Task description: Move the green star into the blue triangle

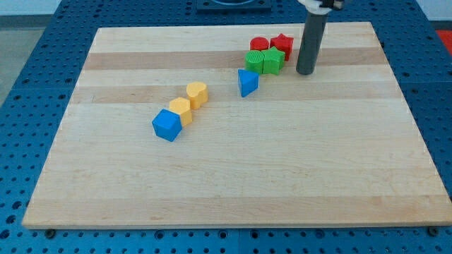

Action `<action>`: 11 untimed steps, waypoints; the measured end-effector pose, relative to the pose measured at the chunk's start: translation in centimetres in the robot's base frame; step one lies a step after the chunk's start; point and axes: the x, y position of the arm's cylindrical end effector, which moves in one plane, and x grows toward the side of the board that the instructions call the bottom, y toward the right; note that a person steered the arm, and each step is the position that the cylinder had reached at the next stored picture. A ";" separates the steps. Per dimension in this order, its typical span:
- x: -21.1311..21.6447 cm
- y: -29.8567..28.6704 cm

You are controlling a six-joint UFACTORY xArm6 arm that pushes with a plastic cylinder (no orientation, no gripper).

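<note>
The green star (273,60) sits near the view's top, touching a green cylinder (255,60) on its left and a red star (282,45) above it. The blue triangle (247,82) lies a short way below and left of the green star, apart from it. My tip (305,72) rests on the board just right of the green star, with a small gap between them.
A red cylinder (259,45) sits left of the red star. Two yellow blocks (197,93) (181,110) and a blue cube (167,125) form a diagonal row at the view's left centre. The wooden board (233,190) lies on a blue pegboard.
</note>
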 end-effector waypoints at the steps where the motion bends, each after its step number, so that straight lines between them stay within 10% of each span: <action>1: -2.2 0.0; 11: -1.2 -7.2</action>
